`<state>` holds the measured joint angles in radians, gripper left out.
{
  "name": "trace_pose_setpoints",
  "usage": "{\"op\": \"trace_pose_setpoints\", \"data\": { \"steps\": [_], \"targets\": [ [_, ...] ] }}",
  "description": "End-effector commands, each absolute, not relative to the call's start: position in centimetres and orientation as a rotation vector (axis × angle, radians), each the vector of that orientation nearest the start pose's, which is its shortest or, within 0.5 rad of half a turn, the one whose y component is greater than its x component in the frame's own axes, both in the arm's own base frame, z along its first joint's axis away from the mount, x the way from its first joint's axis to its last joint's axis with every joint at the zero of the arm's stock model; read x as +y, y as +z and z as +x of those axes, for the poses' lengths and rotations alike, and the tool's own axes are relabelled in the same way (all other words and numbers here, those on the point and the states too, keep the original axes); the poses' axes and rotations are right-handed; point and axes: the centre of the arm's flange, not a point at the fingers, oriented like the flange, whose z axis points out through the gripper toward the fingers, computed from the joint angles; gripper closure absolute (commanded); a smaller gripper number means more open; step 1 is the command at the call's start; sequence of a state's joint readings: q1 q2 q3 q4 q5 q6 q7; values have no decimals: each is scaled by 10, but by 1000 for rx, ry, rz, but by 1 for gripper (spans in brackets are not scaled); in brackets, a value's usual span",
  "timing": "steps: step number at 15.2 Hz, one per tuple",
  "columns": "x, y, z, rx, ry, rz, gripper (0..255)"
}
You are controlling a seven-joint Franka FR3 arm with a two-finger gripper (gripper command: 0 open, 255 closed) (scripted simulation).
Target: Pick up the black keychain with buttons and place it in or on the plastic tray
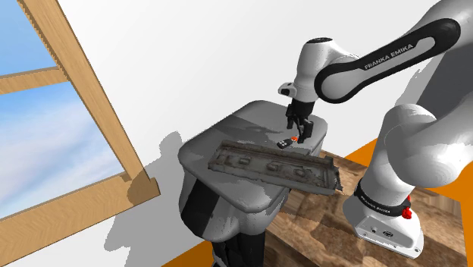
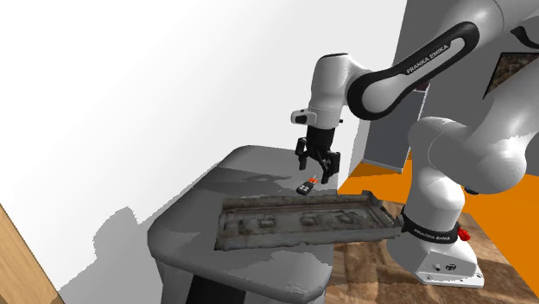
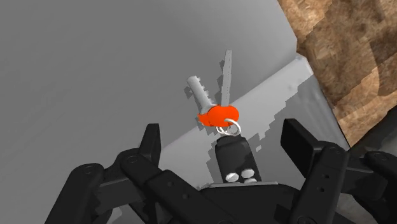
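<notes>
The keychain [image 3: 234,159] is a black fob with small grey buttons, joined by a silver ring to an orange-red key head and two pale metal blades. That detail comes from the wrist view; in the shoulder view it reads as a dark-and-orange speck. It lies on the grey rounded counter [image 1: 250,121], just beside the far edge of the tray [image 1: 273,168] — a long, dark, shallow tray with moulded recesses in its floor. The gripper [image 3: 224,130] hangs right over the fob with its fingers spread, one either side and not touching. The shoulder view adds a wooden window frame [image 1: 83,83].
</notes>
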<state>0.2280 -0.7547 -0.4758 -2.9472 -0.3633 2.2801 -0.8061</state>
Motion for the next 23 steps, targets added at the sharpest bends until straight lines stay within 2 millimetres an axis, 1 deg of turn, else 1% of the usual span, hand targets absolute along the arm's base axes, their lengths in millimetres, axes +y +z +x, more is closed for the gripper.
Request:
{"op": "trace_pose_setpoints", "data": {
  "steps": [1, 8, 9, 18, 23],
  "targets": [
    [-52, 335, 298, -1363, -120, -2822, 0],
    [-52, 335, 298, -1363, -120, -2822, 0],
    [-52, 335, 298, -1363, -120, -2822, 255],
    [-52, 335, 298, -1363, -120, -2822, 255],
    [-52, 361, 298, -1363, -120, -2822, 255]
  ]
}}
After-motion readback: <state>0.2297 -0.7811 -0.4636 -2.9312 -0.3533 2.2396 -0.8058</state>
